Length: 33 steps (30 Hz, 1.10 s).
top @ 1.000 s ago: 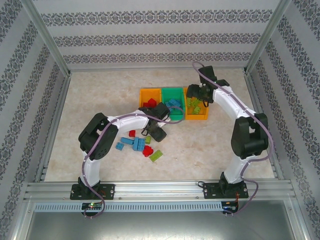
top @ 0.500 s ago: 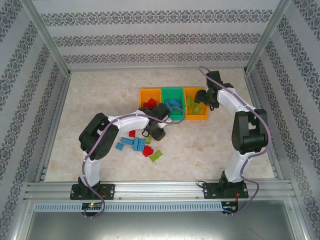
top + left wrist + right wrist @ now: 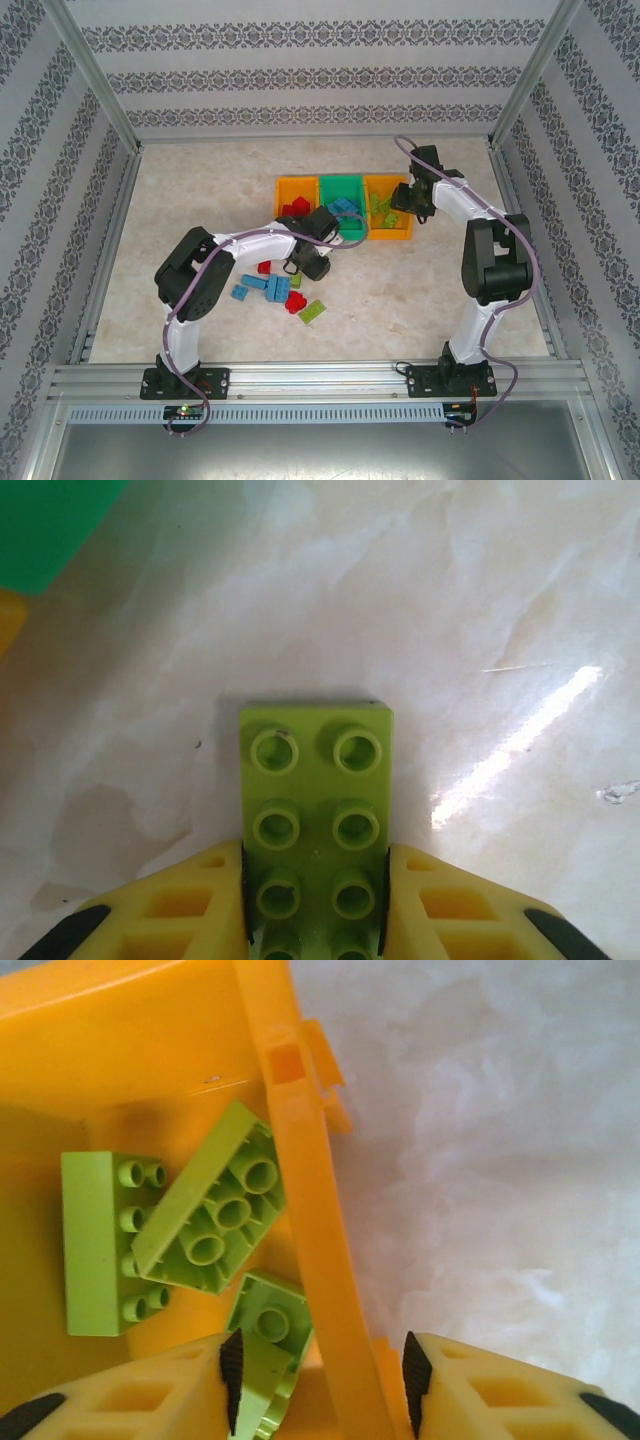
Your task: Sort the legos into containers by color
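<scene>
right arm (image 3: 495,265) has swung back twd the right since a sec ago, so the right claw (image 3: 320,1368) is off the middle of the right orange bin (image 3: 300,1170) and astride its outer wall; left claw (image 3: 315,865) has meanwhile pinched in. pale marbled worktop (image 3: 200,200) carries everything. left arm (image 3: 250,243) reaches fwd and right, wrist just in front of the containers (image 3: 340,182), 3 bins joined in a row near the back: orange, green, orange. right claw: one finger inside the bin, other outside, jaws partway apart w/ the wall btwn them, not clamped on it. left claw: jaws narrow, pads tight on both long sides of the held lime brick (image 3: 315,780), flat and studs up on the worktop. loose legos near the left wrist: blue bricks (image 3: 270,288), red bricks (image 3: 264,267), loose lime brick (image 3: 311,312). already binned: red pieces (image 3: 297,208) in the left orange bin, blue pieces (image 3: 345,207) in the green bin, 3 lime pieces (image 3: 215,1215) in the right orange bin, smallest just beside the inner finger.
</scene>
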{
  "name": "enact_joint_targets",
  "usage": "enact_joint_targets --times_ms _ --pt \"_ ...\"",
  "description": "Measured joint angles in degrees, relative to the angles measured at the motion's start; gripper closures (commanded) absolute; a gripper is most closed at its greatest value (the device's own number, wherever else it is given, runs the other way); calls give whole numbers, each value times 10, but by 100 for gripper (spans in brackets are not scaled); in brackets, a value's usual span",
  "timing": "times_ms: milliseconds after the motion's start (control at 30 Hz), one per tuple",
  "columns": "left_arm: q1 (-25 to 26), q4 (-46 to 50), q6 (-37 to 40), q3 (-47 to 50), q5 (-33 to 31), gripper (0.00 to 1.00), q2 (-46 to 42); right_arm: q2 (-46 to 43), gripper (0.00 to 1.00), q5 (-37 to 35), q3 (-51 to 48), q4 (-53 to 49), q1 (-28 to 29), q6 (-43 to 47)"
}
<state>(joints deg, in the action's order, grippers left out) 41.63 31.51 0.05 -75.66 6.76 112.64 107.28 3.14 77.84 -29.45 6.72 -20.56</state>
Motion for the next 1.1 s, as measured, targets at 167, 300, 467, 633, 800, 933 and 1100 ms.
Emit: enact_joint_targets --times_ms 167,300,467,633,800,933,1100 --pt "1 -1 -17 9 23 72 -11 0 59 4 -17 15 27 0" --pt "3 -2 -30 11 36 72 -38 0 50 10 -35 28 49 -3" --pt "4 -12 -47 11 52 74 -78 -10 32 16 -58 43 59 -21" --pt "4 -17 -70 -1 81 74 -83 -56 23 20 -89 56 50 -46" --pt "5 -24 -92 -37 108 74 -82 -136 21 19 -118 62 32 -55" --pt "7 -32 -106 -86 127 75 -73 -184 20 19 -144 64 19 -55" --pt "9 -38 -125 -160 135 75 -33 -214 20 20 -193 64 12 -58"
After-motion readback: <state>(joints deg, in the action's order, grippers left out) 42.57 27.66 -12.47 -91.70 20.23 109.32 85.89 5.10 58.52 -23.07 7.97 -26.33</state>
